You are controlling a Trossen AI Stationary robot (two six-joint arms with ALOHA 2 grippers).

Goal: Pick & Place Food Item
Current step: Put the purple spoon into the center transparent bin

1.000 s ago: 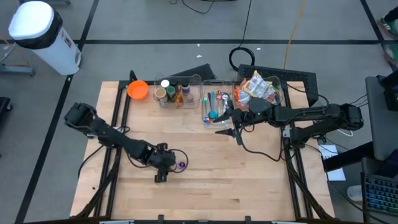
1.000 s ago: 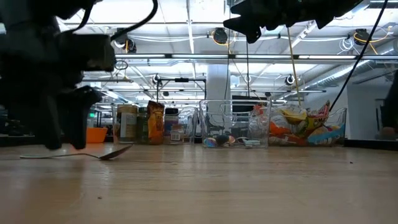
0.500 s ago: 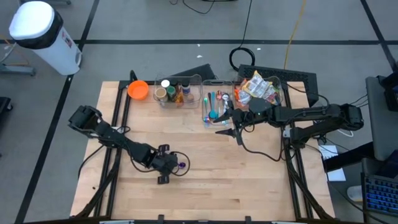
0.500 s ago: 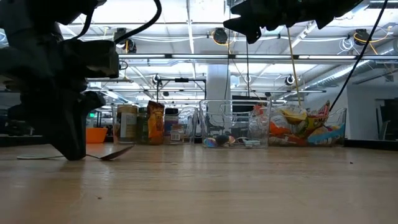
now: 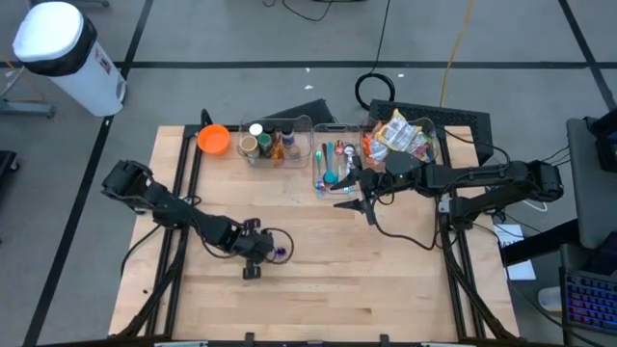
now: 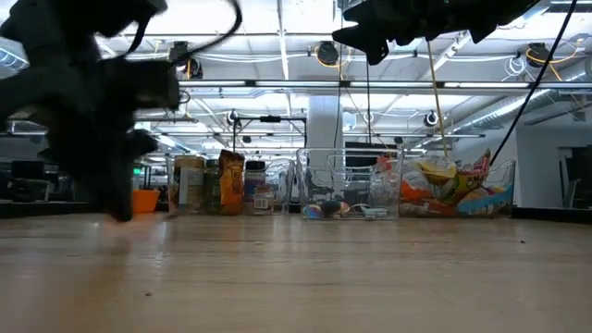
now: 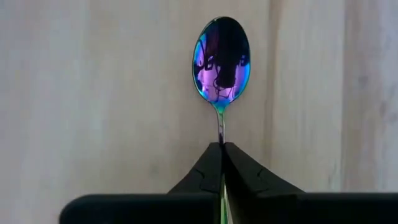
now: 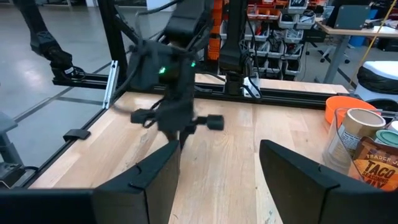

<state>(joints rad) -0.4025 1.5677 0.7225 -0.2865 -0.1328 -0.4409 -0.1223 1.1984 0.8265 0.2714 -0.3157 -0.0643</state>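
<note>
An iridescent purple-blue spoon point(image 7: 221, 59) lies over the wooden table point(image 5: 366, 280), left of centre; my left gripper point(image 7: 221, 155) is shut on its handle. Seen from above, the spoon's bowl point(image 5: 281, 254) pokes out beside that gripper point(image 5: 262, 256). The low view shows the gripper point(image 6: 116, 199) only as a blur, and the spoon cannot be made out there. Food items, snack packets point(image 5: 400, 135) and jars point(image 5: 265, 145), sit in clear bins at the far edge. My right gripper point(image 8: 217, 180) hangs open and level above the table by the bins. My left gripper pinches the spoon's thin handle point(image 7: 220, 134) between its two fingers, just behind the bowl. The fingers slant steeply down and lie along the handle, and the bowl sticks out beyond their tips. Whether the spoon is clear of the table, I cannot tell.
An orange bowl point(image 5: 213, 139) stands at the far left by the jar bin. A middle bin point(image 5: 331, 164) holds coloured utensils. Black frame rails point(image 5: 183, 183) run along the table's left part. A white bin point(image 5: 63, 53) stands on the floor.
My left gripper has shut its fingers on the spoon's handle, having stood open over it a second ago. The spoon, which lay flat on the table in the low view, no longer shows there.
</note>
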